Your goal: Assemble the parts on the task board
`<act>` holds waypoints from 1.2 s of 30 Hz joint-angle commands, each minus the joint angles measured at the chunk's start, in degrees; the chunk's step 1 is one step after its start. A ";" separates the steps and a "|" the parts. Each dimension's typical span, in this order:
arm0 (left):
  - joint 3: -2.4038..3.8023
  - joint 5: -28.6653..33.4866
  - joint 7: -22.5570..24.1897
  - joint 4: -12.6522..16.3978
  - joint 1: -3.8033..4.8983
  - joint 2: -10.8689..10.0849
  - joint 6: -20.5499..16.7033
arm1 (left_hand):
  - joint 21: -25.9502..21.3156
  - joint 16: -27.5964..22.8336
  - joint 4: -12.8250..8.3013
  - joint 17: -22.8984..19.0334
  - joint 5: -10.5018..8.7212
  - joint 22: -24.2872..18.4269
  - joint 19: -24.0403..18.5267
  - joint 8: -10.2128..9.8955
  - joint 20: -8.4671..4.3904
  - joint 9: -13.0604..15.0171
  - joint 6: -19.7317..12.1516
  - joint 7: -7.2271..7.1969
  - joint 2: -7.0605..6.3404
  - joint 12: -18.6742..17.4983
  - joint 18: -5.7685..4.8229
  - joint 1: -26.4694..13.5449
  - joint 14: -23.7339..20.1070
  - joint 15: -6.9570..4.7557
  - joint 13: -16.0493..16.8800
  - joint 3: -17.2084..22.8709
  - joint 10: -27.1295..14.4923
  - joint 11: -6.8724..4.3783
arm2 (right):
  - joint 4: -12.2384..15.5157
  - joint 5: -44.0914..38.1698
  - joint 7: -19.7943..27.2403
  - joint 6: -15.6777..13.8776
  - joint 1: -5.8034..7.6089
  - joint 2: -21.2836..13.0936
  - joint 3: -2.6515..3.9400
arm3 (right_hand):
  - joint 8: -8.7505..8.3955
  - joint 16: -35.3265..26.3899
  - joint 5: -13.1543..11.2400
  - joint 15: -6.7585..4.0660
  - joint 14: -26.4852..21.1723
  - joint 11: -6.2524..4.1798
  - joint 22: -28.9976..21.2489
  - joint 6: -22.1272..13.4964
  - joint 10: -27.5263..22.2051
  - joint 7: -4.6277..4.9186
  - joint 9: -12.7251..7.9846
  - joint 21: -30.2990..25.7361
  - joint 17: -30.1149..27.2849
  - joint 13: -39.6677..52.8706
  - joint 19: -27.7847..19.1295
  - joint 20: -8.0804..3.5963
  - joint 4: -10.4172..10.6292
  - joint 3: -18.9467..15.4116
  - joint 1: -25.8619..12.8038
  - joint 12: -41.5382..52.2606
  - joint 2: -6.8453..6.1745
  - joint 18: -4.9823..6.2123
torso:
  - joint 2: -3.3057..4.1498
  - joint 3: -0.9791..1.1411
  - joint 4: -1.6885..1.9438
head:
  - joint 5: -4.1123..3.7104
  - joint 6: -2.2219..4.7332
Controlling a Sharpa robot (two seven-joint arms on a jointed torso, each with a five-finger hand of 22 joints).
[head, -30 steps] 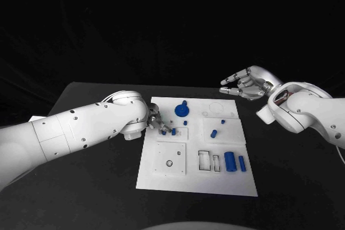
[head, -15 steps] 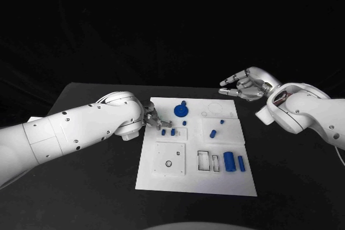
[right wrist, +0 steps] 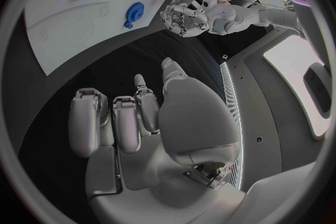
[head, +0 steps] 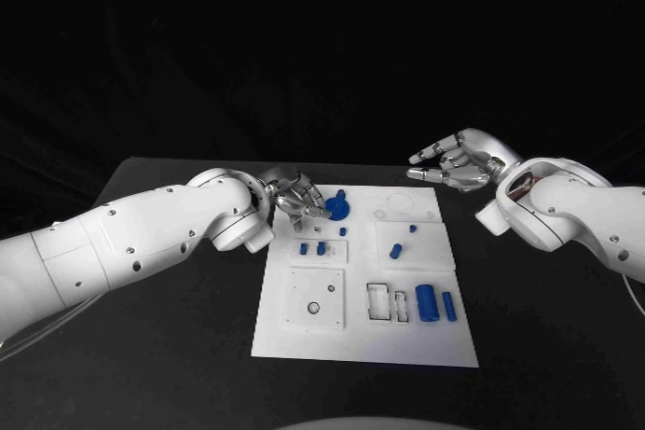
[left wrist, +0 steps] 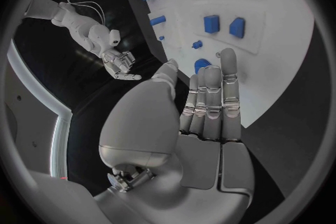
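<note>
1. Nearest on the task board (head: pixel 404 351), at its right side, a large blue cylinder (head: pixel 429 302) lies beside a slimmer blue bar (head: pixel 449 306), next to 2 rectangular slots (head: pixel 391 302).
2. Farther in, 2 small blue parts (head: pixel 312 249) stand together in a narrow oblong panel; another blue peg (head: pixel 397 251) stands to their right.
3. The left hand (head: pixel 294 202) hovers over the board's far left corner, fingers straight, side by side and holding nothing, just beside the round blue gear (head: pixel 337 206).
4. The right hand (head: pixel 457 162) hangs beyond the board's far right corner, fingers loosely curled and apart, empty.
5. Risk, as I judge it: if the left hand comes down, its fingers could knock the gear or the 2 standing parts, because everything there is crowded close.
</note>
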 commanded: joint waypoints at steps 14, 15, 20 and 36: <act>-1.03 -32.73 10.87 -8.32 -0.20 8.51 1.89 | 10.50 16.55 -1.08 13.69 -5.44 8.70 12.79 -13.27 -1.16 -18.09 12.94 -2.05 -7.25 -16.80 -0.28 1.94 12.83 -1.22 -22.01 6.08 7.14 -0.77 | -0.22 -0.01 0.81 0.83 -0.16 0.63 0.01 | 0.22 -0.26 0.12 -0.19 4.00 -0.03 0.08 -0.17 -0.53 -0.23 0.09 -0.15 6.13 4.16 -0.40 -0.05 -0.07 -0.36 -0.18 -0.21 0.32 0.56 | 0.15 0.00 -0.16 | -0.53 0.76; -1.17 -33.79 10.65 -8.62 -0.23 8.93 2.49 | 12.76 17.60 -1.20 15.01 -5.45 10.97 13.84 -13.63 -1.25 -18.57 13.39 -2.14 -7.37 -17.13 -0.78 1.84 13.52 -1.35 -22.63 5.97 7.49 -1.01 | -0.22 -0.01 0.81 0.85 -0.16 0.66 0.01 | 0.22 -0.26 0.12 -0.19 4.00 -0.03 0.08 -0.17 -0.53 -0.23 0.09 -0.15 6.13 4.16 -0.40 -0.05 -0.07 -0.36 -0.18 -0.21 0.32 0.56 | 0.15 -0.01 -0.15 | -0.57 0.73; -1.55 -36.43 9.56 -9.61 -0.39 10.21 4.71 | 18.71 19.74 -1.58 17.44 -5.40 16.90 16.80 -14.89 -1.90 -20.31 15.29 -2.72 -7.43 -18.29 -1.91 1.49 15.29 -1.99 -24.92 5.72 9.34 -1.39 | -0.20 0.00 0.81 0.90 -0.16 0.76 0.01 | 0.22 -0.26 0.12 -0.19 4.00 -0.03 0.08 -0.17 -0.53 -0.23 0.09 -0.15 6.13 4.16 -0.40 -0.05 -0.07 -0.36 -0.18 -0.21 0.32 0.56 | 0.09 -0.02 -0.08 | -0.68 0.63; -1.76 -37.40 9.12 -10.04 -1.24 11.47 6.68 | 22.28 18.86 -1.97 14.83 -5.31 20.61 18.68 -16.19 -2.42 -21.91 17.99 -3.07 -6.75 -20.02 -2.62 1.53 15.63 -2.42 -27.47 6.82 12.85 -1.86 | -0.27 0.00 0.77 0.96 -0.17 1.08 0.01 | 0.22 -0.26 0.12 -0.19 4.00 -0.03 0.08 -0.17 -0.53 -0.23 0.09 -0.15 6.13 4.16 -0.40 -0.05 -0.07 -0.36 -0.18 -0.21 0.32 0.56 | 0.07 0.00 -0.04 | -0.95 0.30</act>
